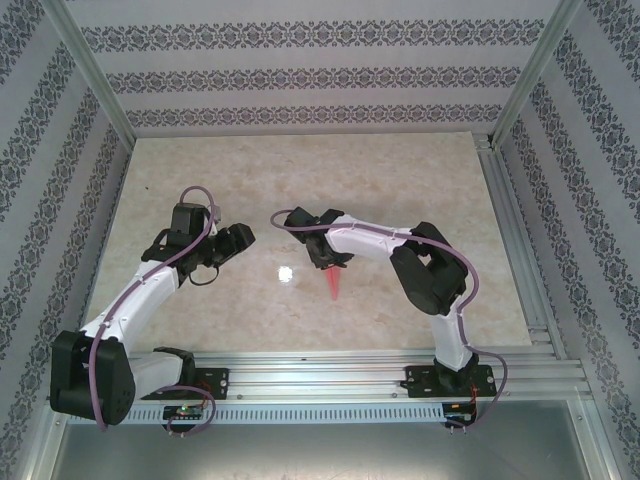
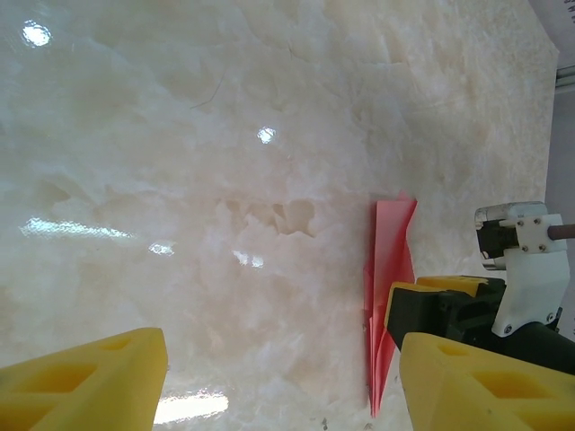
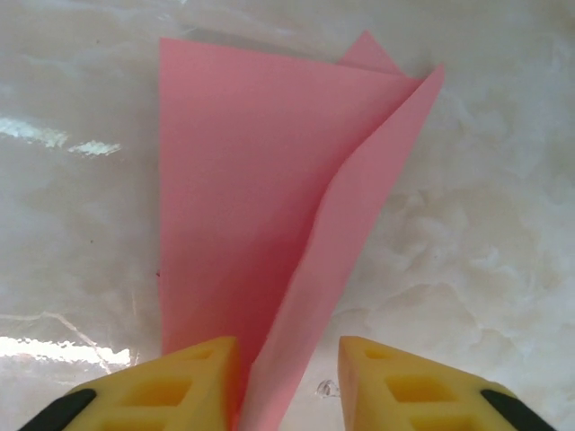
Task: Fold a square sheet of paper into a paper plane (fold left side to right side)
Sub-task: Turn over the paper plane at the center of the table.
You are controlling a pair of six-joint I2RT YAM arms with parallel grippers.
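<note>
The pink-red paper is folded into a narrow pointed paper plane [image 1: 331,287] lying on the marble table, its tip toward the near edge. In the right wrist view the paper plane [image 3: 252,197] shows a flat wing and one raised flap. My right gripper [image 3: 289,377] stands over its middle. The jaws are apart, the flap runs up between them against the left finger [image 3: 193,382], and a gap is left before the right finger. My left gripper [image 2: 283,377] hovers open to the left of the paper plane [image 2: 392,260], with bare table between its fingers.
The marble table [image 1: 400,180] is boxed in by patterned walls and aluminium posts. A metal rail [image 1: 520,260] runs along its right edge, and the arms' mounting rail [image 1: 330,375] crosses the near edge. The right gripper [image 2: 449,310] sits well apart from my left gripper.
</note>
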